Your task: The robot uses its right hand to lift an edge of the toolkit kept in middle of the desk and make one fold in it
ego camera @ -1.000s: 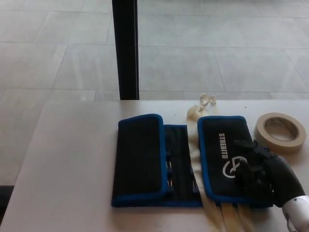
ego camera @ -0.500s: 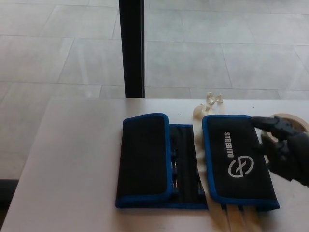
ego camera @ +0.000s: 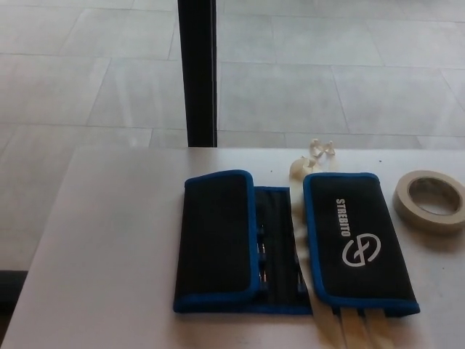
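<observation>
Black, blue-edged fabric toolkit (ego camera: 290,243) lying in the middle of the pale desk (ego camera: 109,240), with neither robot hand in view.

Neither hand shows in the head view, so I cannot tell whether their fingers are spread, pressed together or pinching anything. The toolkit's left flap (ego camera: 216,240) is folded over; to the right of it an open strip shows dim tool pockets, too dark to make out. The toolkit's right flap (ego camera: 357,243) lies face up with white lettering and a round white logo. Cream straps (ego camera: 349,327) run out from under its near edge and are cut off by the bottom of the frame. Behind the toolkit lies a small cream tie (ego camera: 309,156), hard to make out. Right of the toolkit lies a roll of beige masking tape (ego camera: 430,200), apart from it. Beyond the desk, a black upright post (ego camera: 197,73) rises off the top edge.
</observation>
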{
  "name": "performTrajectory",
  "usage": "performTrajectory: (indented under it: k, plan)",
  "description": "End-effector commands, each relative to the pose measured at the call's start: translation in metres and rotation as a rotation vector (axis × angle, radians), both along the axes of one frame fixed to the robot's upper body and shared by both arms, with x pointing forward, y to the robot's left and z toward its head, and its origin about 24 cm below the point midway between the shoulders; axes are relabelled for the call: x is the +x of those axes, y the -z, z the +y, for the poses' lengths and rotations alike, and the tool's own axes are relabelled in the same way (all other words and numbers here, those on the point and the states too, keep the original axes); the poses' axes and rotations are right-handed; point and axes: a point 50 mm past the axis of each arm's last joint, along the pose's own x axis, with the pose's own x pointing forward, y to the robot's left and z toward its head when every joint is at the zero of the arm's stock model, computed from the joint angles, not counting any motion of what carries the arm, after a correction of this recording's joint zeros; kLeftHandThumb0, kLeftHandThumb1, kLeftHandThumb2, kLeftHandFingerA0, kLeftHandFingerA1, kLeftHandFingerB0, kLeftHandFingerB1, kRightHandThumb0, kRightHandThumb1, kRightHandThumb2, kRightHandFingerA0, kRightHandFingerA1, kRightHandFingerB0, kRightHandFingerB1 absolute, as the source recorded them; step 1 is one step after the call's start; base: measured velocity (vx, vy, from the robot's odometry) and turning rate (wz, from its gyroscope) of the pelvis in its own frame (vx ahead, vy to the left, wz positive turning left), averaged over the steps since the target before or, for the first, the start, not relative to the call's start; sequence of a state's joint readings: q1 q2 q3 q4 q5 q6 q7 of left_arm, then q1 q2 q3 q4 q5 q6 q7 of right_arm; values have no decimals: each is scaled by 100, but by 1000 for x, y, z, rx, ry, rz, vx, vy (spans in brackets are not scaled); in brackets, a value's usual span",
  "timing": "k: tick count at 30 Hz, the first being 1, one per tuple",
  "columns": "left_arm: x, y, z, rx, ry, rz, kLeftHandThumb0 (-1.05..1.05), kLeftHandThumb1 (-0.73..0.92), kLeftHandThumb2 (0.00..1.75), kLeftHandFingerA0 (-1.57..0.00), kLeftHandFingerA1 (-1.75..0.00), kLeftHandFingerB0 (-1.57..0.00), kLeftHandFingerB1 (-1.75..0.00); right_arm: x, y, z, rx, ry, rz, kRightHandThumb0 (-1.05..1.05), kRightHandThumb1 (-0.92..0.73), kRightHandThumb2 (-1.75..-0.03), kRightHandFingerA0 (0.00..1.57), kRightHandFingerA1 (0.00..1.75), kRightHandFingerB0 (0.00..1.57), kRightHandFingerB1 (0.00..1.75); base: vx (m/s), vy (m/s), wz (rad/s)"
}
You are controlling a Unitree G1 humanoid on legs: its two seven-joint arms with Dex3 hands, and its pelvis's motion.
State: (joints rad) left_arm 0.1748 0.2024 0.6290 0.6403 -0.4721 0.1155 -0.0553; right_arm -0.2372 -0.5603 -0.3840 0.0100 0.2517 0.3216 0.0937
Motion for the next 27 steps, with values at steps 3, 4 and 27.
performTrajectory:
  k: [3,4,27]
  plan:
    - [-11,-6,11,60,0,34,-88,92,79,-17,-56,-14,-45,-155,20,-153,300,698,-224,-62,-60,-108,88,87,64,77,0,0,0]
    - [-12,-5,12,63,2,46,-89,92,80,-17,-55,-14,-44,-174,40,-162,333,785,-238,-69,-78,-63,77,88,52,74,0,0,0]
    - [-28,-1,15,67,-37,100,-85,92,78,-19,-56,-17,-43,-246,161,-147,775,1227,-209,-78,-65,-105,64,114,9,71,0,0,0]
